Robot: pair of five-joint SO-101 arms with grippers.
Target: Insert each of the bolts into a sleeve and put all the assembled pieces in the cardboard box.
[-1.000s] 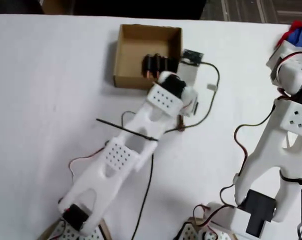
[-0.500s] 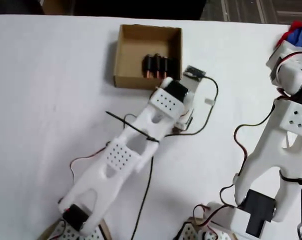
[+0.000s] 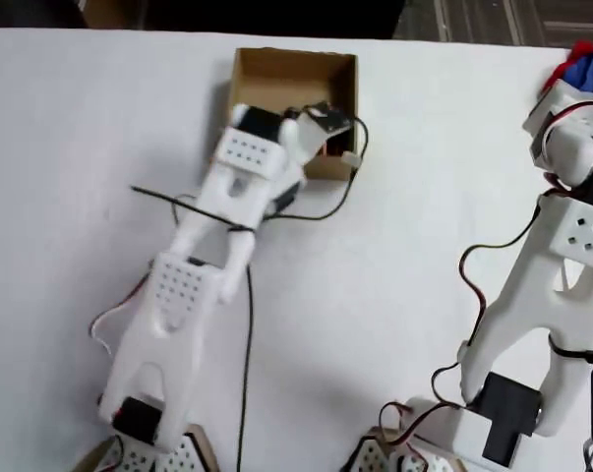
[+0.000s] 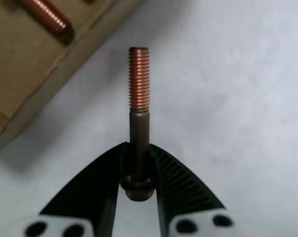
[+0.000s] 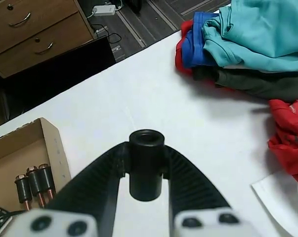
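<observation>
My left gripper [image 4: 139,148] is shut on the head end of a bolt [image 4: 139,94] whose copper thread points away over the white table, just outside the cardboard box [image 4: 30,64]. In the high view the left arm [image 3: 242,157] lies across the near side of the box [image 3: 296,57]. A copper bolt thread [image 4: 45,15] lies inside the box. My right gripper [image 5: 146,153] is shut on a black sleeve [image 5: 146,168], held upright with its bore facing up. Three assembled pieces [image 5: 34,186] lie side by side in the box [image 5: 52,143].
A pile of clothes [image 5: 247,44] sits on the table's far right corner [image 3: 586,64]. The left arm's cable [image 3: 350,182] loops over the table beside the box. The right arm [image 3: 562,265] stands at the right edge. White table [image 3: 414,246] lies open between the arms.
The left arm has swung left, from the box's right front corner to across its near side, and now covers the assembled pieces in the high view. The right arm has not moved.
</observation>
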